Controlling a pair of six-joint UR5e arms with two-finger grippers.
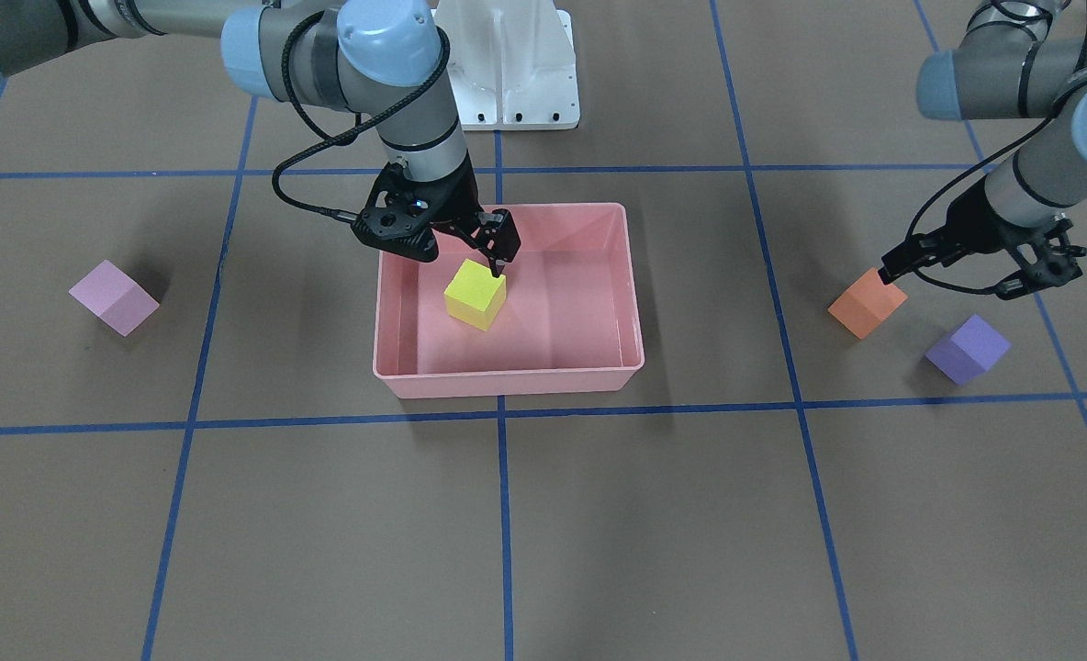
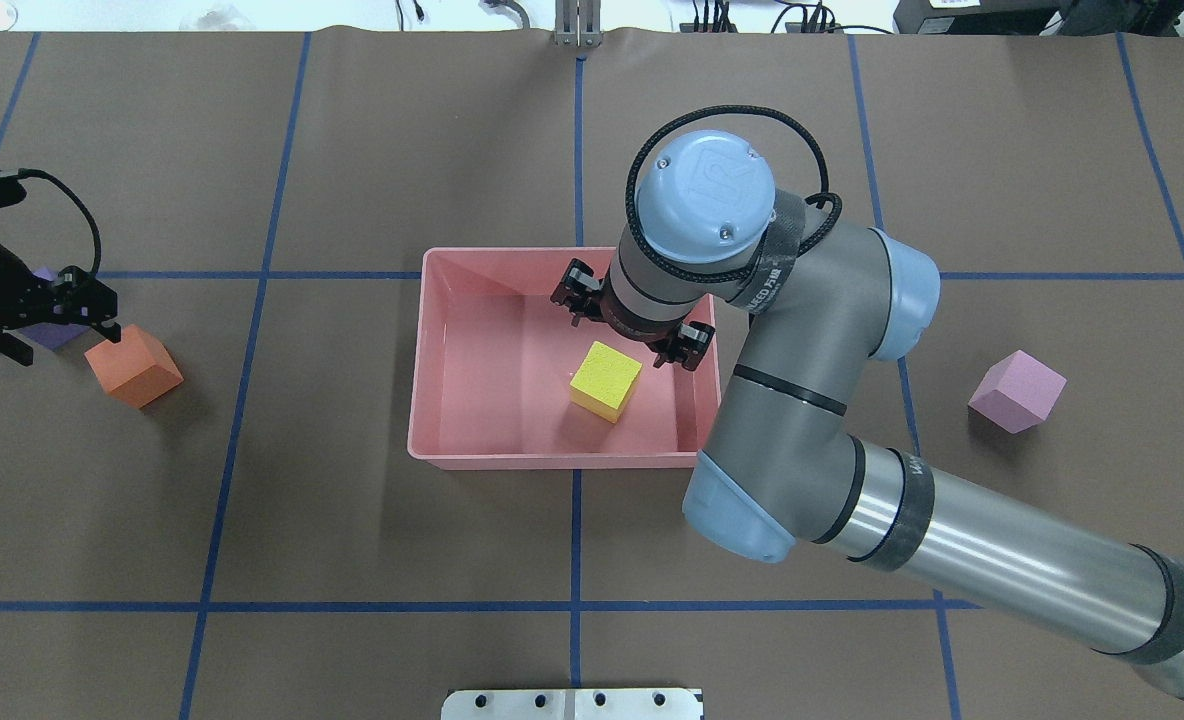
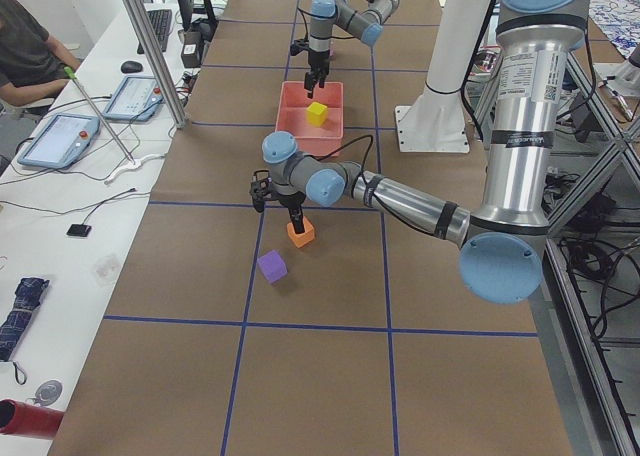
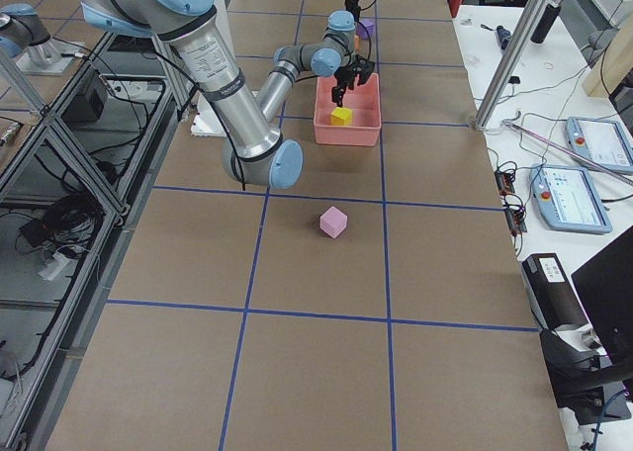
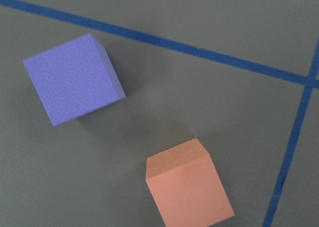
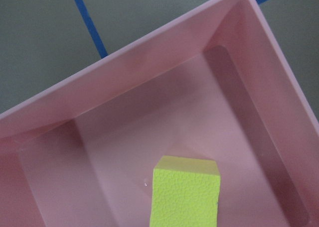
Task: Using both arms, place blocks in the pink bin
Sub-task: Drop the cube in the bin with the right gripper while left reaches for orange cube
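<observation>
Both sets of fingers are spread apart. My right gripper (image 2: 632, 322) hangs over the yellow block (image 2: 605, 380), which rests free on the pink bin (image 2: 552, 462) floor. My left gripper (image 1: 970, 271) hangs just above the orange block (image 1: 867, 303).

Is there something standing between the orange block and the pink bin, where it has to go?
Nothing visible: only bare table lies between the orange block and the pink bin. The purple block sits on the far side. The right pincer hangs over the bin.
</observation>
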